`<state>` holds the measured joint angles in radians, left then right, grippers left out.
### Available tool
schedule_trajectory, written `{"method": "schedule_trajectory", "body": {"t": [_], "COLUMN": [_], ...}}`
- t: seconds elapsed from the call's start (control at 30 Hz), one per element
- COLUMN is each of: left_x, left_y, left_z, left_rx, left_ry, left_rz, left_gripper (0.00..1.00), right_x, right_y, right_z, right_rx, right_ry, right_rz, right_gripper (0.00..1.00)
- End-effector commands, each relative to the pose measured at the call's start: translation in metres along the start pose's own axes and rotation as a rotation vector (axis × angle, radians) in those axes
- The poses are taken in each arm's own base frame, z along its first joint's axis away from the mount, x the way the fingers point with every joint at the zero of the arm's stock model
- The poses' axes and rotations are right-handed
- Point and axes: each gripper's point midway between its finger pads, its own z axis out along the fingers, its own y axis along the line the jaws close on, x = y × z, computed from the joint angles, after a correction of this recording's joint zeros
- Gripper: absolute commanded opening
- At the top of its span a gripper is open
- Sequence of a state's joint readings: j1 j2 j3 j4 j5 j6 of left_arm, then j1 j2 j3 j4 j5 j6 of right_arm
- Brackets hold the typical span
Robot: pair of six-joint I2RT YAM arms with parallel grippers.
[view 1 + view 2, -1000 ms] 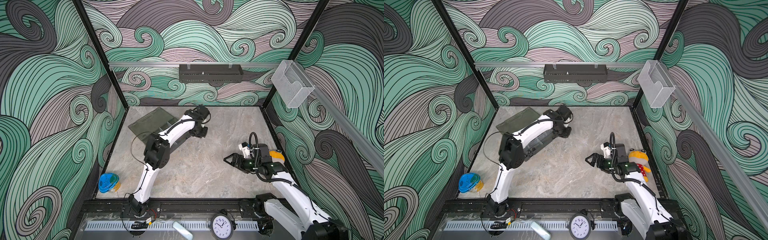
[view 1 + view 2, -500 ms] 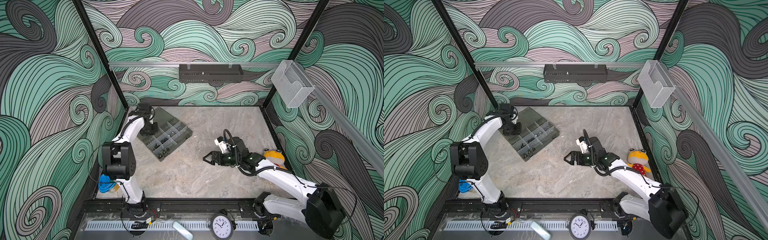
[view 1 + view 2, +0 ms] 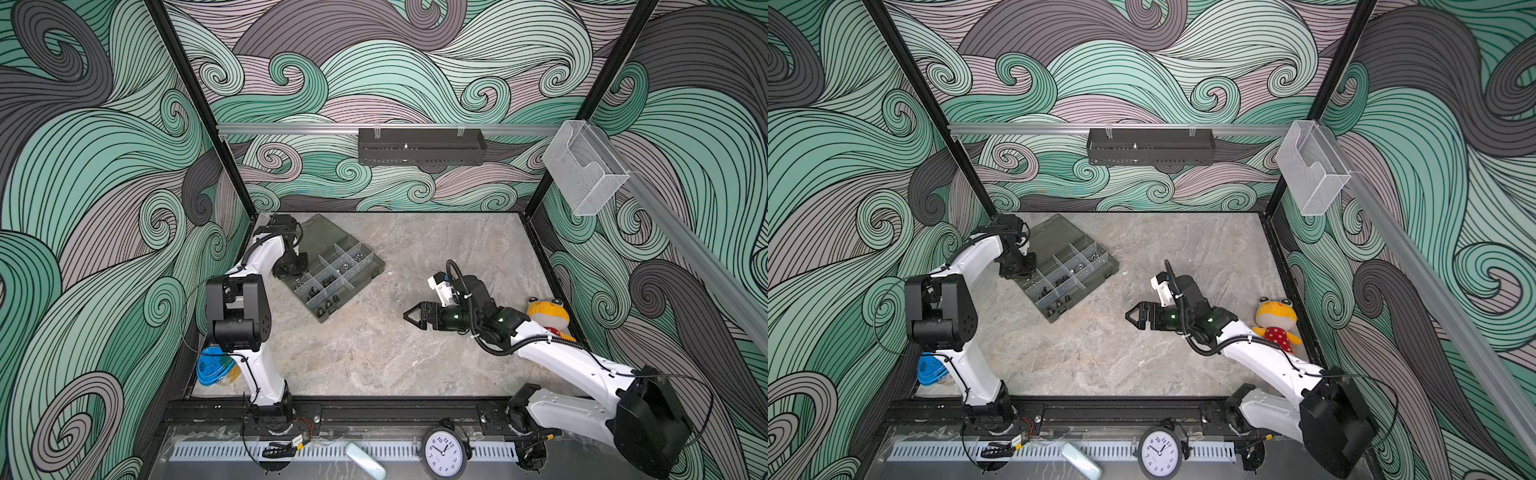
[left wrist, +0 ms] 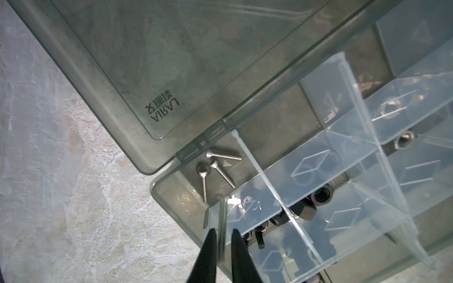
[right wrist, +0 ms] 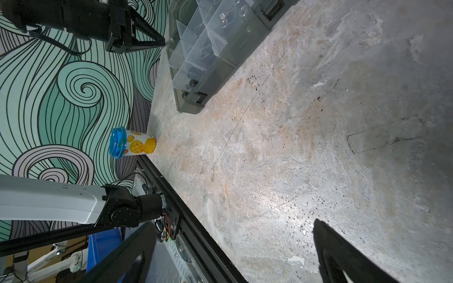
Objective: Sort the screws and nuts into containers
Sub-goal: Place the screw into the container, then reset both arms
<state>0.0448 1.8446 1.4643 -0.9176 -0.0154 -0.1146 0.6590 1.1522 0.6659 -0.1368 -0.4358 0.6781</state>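
Note:
The containers are the compartments of a smoky translucent organiser box [image 3: 353, 300] [image 3: 1086, 291] lying open at the table's back left. My left gripper [image 4: 222, 235] [image 3: 296, 271] [image 5: 163, 43] hovers over the box's left corner compartment. Its jaws stand a narrow gap apart, and a thin silver screw [image 4: 222, 215] shows streaked between the tips. Three silver screws [image 4: 215, 166] lie in that corner compartment. Black nuts [image 4: 321, 194] and a silver nut [image 4: 404, 142] sit in neighbouring compartments. My right gripper [image 3: 409, 318] [image 3: 1130, 318] [image 5: 234, 223] hangs wide open and empty over bare table at centre right.
A blue-lidded tub [image 3: 214, 365] [image 5: 132, 144] stands at the front left corner behind the left arm. A yellow plush toy [image 3: 546, 316] sits by the right wall. A white wire-mesh basket [image 3: 582, 170] and a black tray [image 3: 419, 147] hang on the walls.
The left arm swung from the table's back middle to the box's left corner, and its jaws have just parted slightly. The right gripper moved left toward the table's centre, staying open.

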Motion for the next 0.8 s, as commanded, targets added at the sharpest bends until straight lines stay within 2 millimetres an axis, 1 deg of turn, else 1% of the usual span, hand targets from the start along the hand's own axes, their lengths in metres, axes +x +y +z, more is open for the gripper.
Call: {"method": "schedule_trajectory", "body": {"t": [0.0, 0.13, 0.2, 0.23, 0.27, 0.33, 0.37, 0.4, 0.43, 0.47, 0.53, 0.6, 0.63, 0.67, 0.7, 0.77], "left_x": [-0.006, -0.008, -0.009, -0.010, -0.012, -0.012, -0.010, -0.005, 0.001, 0.008, 0.027, 0.045, 0.051, 0.056, 0.060, 0.066], "left_y": [0.005, 0.006, 0.005, 0.000, -0.003, -0.008, -0.009, -0.007, -0.006, -0.003, 0.018, 0.038, 0.047, 0.052, 0.055, 0.059], "left_z": [-0.004, -0.015, -0.027, -0.037, -0.047, -0.076, -0.085, -0.103, -0.112, -0.115, -0.117, -0.109, -0.107, -0.103, -0.096, -0.084], "left_rx": [-0.015, -0.017, -0.004, 0.022, 0.044, 0.083, 0.096, 0.110, 0.116, 0.107, 0.003, -0.080, -0.104, -0.118, -0.133, -0.174], "left_ry": [-0.036, -0.087, -0.125, -0.168, -0.220, -0.369, -0.432, -0.537, -0.638, -0.718, -0.895, -1.013, -1.067, -1.089, -1.086, -1.013], "left_rz": [0.000, -0.009, -0.017, -0.020, -0.027, -0.053, -0.064, -0.076, -0.075, -0.071, -0.108, -0.160, -0.208, -0.236, -0.244, -0.225], "left_gripper": [0.22, 0.28, 0.31, 0.79, 0.98, 0.99, 0.99, 0.99, 0.99, 0.99, 0.99, 0.99, 0.99, 0.99, 0.99, 0.99], "right_x": [0.000, -0.002, -0.005, -0.009, -0.014, -0.029, -0.037, -0.047, -0.055, -0.061, -0.072, -0.087, -0.091, -0.094, -0.098, -0.103], "right_y": [-0.005, -0.009, -0.014, -0.019, -0.025, -0.050, -0.060, -0.073, -0.083, -0.091, -0.104, -0.105, -0.107, -0.108, -0.114, -0.127], "right_z": [-0.004, -0.010, -0.015, -0.020, -0.025, -0.042, -0.051, -0.064, -0.076, -0.086, -0.105, -0.121, -0.124, -0.127, -0.132, -0.139], "right_rx": [0.032, 0.053, 0.071, 0.088, 0.108, 0.182, 0.213, 0.258, 0.311, 0.369, 0.500, 0.564, 0.587, 0.606, 0.638, 0.683], "right_ry": [-0.024, -0.037, -0.043, -0.054, -0.073, -0.148, -0.190, -0.240, -0.291, -0.328, -0.404, -0.519, -0.567, -0.605, -0.639, -0.684], "right_rz": [0.005, -0.010, -0.015, -0.016, -0.016, 0.004, 0.011, 0.010, -0.023, -0.072, -0.223, -0.353, -0.412, -0.450, -0.459, -0.415], "right_gripper": [1.00, 1.00, 1.00, 1.00, 1.00, 1.00, 0.99, 1.00, 1.00, 1.00, 1.00, 1.00, 1.00, 1.00, 1.00, 1.00]}}
